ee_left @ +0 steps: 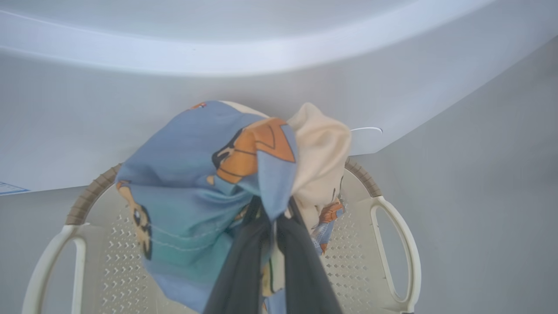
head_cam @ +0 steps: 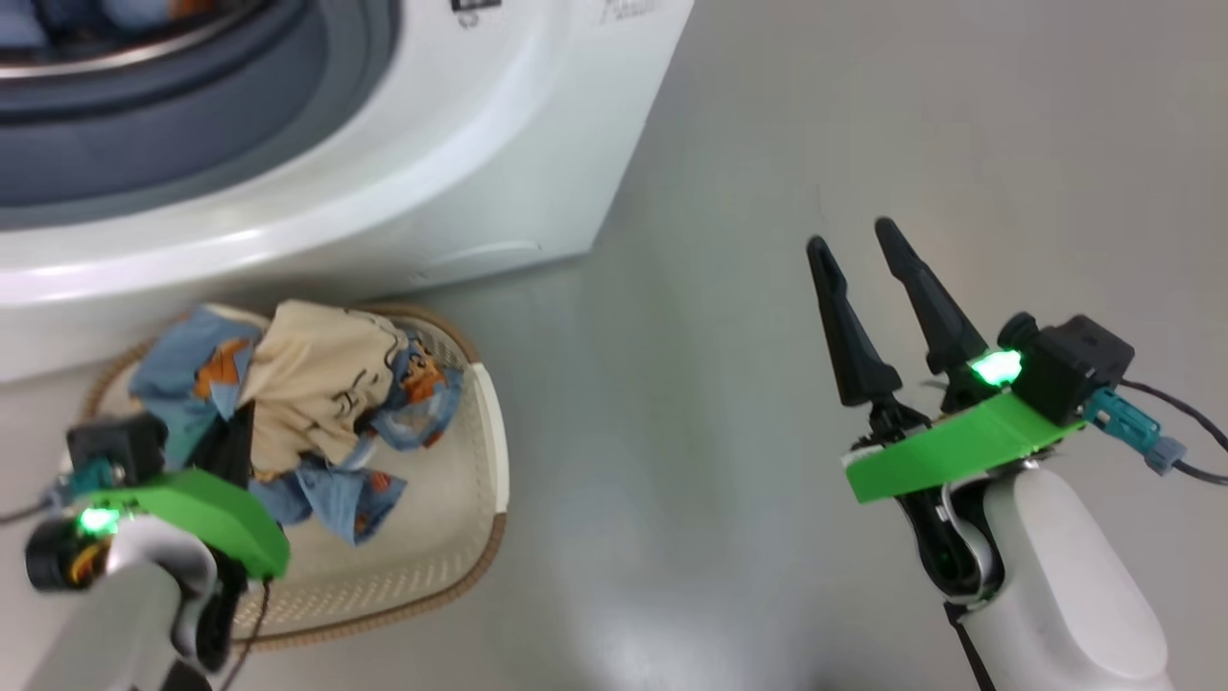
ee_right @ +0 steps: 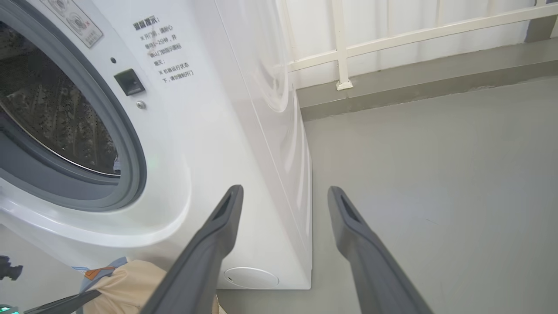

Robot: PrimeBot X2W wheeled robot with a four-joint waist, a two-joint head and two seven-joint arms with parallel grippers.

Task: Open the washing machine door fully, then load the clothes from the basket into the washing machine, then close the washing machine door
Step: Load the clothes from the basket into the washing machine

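1. The left gripper [ee_left: 272, 211] was noted at the far left, clenched on the clothes [head_cam: 317, 403]. A fold of blue bear-print cloth and cream garment was pinched between its dark fingers.
2. The clothes were found bunched over the basket [head_cam: 491, 432], which was set on the floor just in front of the washing machine [head_cam: 460, 173]. One blue tail was seen trailing onto the basket bottom.
3. The load was judged soft, light and limp, not fragile, but likely to trail and snag on a rim. A thick gathered fold near the bundle's middle was judged the best hold, so that less would hang loose.
4. The grey rubber ring [ee_right: 65, 192] and perforated drum [ee_right: 48, 109] were seen uncovered, above the basket. A blue patch at the head view's top-left edge was possibly cloth inside the drum, but the crop was too tight to tell.
5. The right gripper [head_cam: 850, 238] was recorded released, fingers spread with nothing between them, over bare floor [head_cam: 767, 144] well to the right of the machine.
6. The floor was noted as grey, smooth and faintly glossy. A white railing [ee_right: 344, 48] was seen beyond the machine.
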